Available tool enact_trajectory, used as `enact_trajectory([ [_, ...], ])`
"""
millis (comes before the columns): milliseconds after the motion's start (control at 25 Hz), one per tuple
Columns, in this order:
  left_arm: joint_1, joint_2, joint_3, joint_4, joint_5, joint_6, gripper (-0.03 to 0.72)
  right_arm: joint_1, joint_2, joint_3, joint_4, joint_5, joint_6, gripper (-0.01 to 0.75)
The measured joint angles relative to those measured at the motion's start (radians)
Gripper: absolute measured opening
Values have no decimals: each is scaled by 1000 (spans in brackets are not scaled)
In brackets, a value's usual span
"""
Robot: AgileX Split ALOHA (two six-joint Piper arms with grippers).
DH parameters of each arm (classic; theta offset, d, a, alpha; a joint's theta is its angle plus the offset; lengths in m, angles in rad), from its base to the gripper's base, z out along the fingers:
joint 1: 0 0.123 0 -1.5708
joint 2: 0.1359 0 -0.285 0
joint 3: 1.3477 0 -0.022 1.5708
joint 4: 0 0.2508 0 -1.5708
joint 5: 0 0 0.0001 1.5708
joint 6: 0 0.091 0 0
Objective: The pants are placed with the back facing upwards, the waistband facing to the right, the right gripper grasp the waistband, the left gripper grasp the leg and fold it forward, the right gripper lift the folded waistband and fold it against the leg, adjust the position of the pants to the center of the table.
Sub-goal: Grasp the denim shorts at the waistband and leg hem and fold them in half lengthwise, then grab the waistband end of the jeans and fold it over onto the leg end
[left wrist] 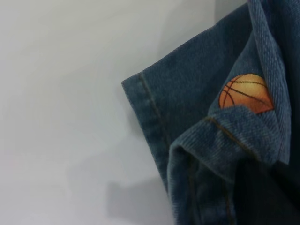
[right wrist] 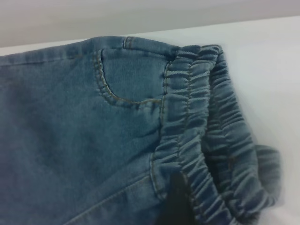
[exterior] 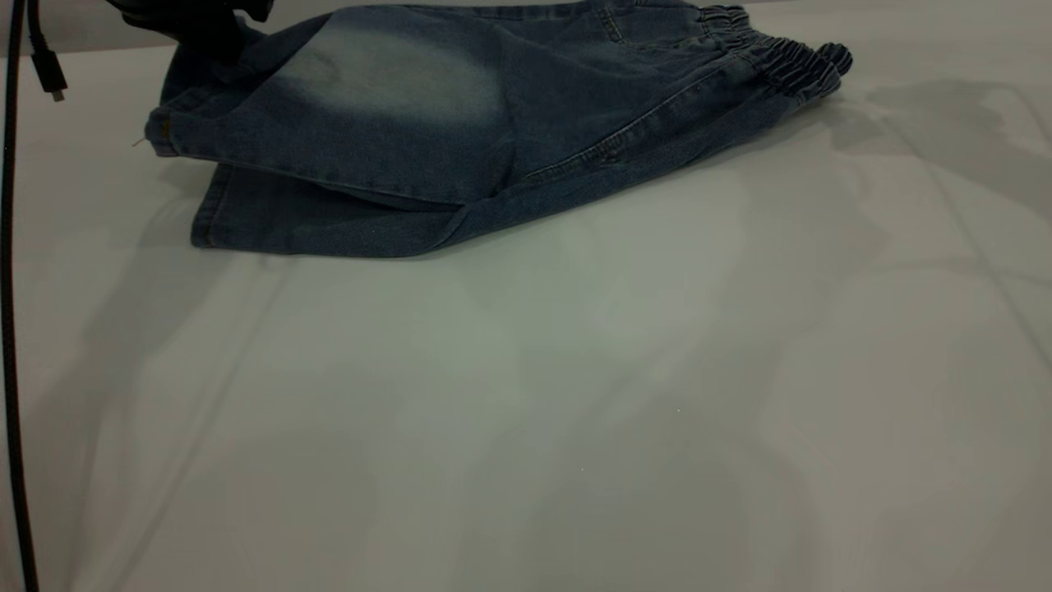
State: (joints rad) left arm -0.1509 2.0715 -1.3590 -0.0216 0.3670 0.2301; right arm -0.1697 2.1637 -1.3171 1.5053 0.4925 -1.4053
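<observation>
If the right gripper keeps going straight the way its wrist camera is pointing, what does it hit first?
Most likely the gathered elastic blue denim waistband of the washed-denim shorts, which fills the right wrist view directly ahead. The gripper itself is barely visible, so depth is uncertain.

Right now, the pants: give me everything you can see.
The pants are blue washed denim with a pale faded patch, folded lengthwise, one half over the other, lying at the table's far side. The gathered elastic waistband points right, leg hems left. An orange basketball print shows at a bunched-up hem. A dark gripper, likely the left gripper, is at the far-left hem.
</observation>
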Motion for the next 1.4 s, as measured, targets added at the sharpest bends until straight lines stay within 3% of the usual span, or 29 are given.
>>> enact_trajectory([
  [320,0,0,0,0,-6,0,375,0,0,1,-9,37,150,536],
  [440,0,0,0,-2,-24,-1,436,-7,0,1,-11,85,193,536],
  [640,-1,0,0,-7,-28,-9,452,-55,0,1,-11,157,244,536],
  [960,-1,-1,-1,-37,-23,-10,454,-168,89,1,-14,366,307,536],
  [1400,-1,-1,-1,-35,-17,-10,456,-168,272,-58,47,545,271,536],
])
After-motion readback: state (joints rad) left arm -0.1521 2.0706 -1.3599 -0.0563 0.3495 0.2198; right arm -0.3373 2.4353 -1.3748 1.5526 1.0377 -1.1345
